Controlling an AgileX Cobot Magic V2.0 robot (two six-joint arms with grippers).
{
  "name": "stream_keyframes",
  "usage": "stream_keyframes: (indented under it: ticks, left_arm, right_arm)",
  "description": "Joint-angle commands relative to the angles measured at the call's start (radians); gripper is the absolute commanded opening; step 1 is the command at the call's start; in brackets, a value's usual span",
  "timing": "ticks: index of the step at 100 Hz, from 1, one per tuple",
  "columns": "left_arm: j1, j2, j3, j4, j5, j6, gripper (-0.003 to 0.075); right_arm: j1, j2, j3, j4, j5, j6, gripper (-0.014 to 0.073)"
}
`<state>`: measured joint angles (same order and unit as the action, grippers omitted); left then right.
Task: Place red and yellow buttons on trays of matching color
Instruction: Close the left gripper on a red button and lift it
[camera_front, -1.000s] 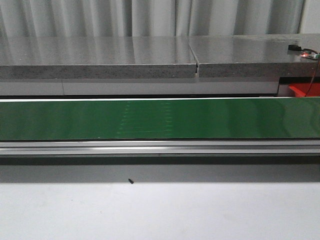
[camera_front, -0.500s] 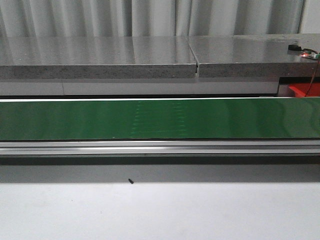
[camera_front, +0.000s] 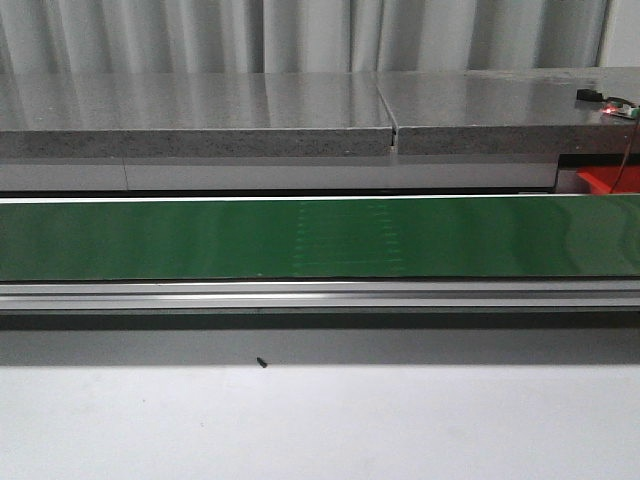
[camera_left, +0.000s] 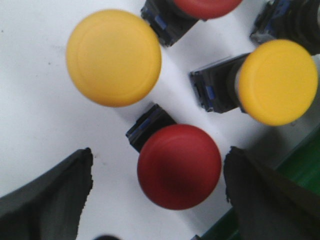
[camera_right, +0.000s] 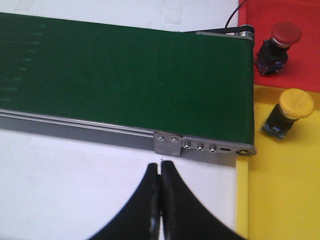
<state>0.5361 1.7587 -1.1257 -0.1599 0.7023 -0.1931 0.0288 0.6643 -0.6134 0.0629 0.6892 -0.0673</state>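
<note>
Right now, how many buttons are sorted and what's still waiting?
Done: one red button sits on the red tray and one yellow button on the yellow tray. In hand: nothing; the left hand is open around a red one. Left: at least two yellow and two red. The belt is bare.

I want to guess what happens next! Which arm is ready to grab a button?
Probably the left. Its open jaws straddle a round red mushroom-head button on the white table. The right arm's jaws are shut over bare table, beside the green conveyor belt.
</note>
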Motion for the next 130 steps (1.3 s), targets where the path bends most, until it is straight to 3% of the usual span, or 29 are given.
stream_keyframes:
  ticks: [1,21,35,94,130]
  left_arm:
    - [0.003,-0.040,-0.029,-0.019,-0.043,-0.010,0.0495]
    - [0.001,-0.030,-0.029,-0.019,-0.039,-0.008,0.0234]
    - [0.001,-0.030,-0.029,-0.019,-0.039,0.000,0.0145]
    - [-0.003,-0.307,-0.008,-0.019,0.035,0.024,0.0141]
    - [-0.153,-0.374,-0.008,-0.018,0.045,0.026,0.0141]
  right_arm:
    - [0.002,-0.002,-0.023,0.007,-0.055,-0.003,-0.0067]
    - [0.002,-0.002,-0.023,0.007,-0.055,-0.003,-0.0067]
    - [0.002,-0.002,-0.023,0.007,-0.055,-0.003,-0.0067]
    - [0.002,-0.002,-0.023,0.007,-0.055,-0.003,-0.0067]
    - [0.002,-0.002,-0.023,0.007,-0.055,-0.003,-0.0067]
